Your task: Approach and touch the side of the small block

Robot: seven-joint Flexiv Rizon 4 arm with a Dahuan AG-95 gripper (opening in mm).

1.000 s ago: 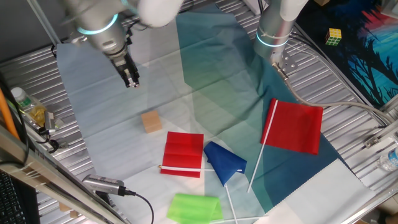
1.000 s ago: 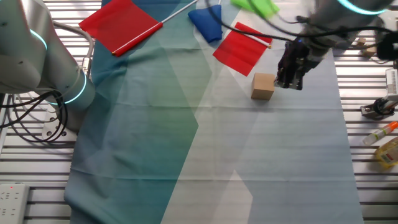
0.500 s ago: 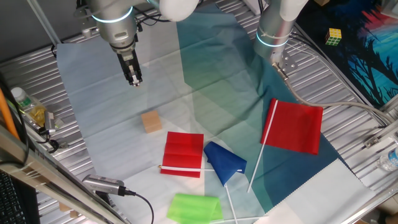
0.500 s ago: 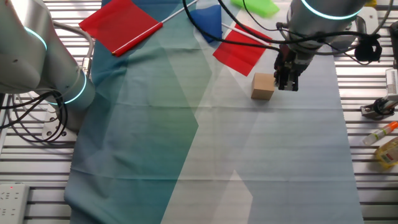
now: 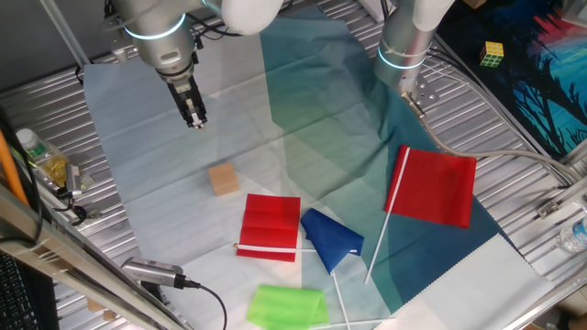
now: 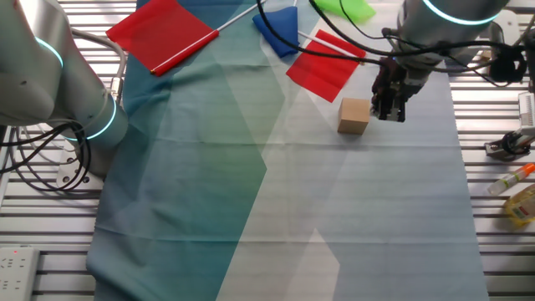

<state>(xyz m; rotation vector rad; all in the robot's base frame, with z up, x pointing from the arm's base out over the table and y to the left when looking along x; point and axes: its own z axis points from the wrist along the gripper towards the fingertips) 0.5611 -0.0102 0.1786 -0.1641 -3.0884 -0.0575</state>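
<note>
Small block [image 5: 223,180] [image 6: 353,115] sitting left of frame centre on table cloth [image 5: 165,165]; gripper [image 5: 193,118] [image 6: 389,112] hovering apart, upper left, jaws pressed nearly together.

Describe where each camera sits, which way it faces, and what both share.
One fixed view: high, at the flag end of the table, looking down across it; shows the arm with its end effector hanging apart from the block.
The other fixed view: high on the opposite side, flags at the far edge; end effector appears right beside the block.
Shared: block, end effector, red flags, second arm's base.
</note>
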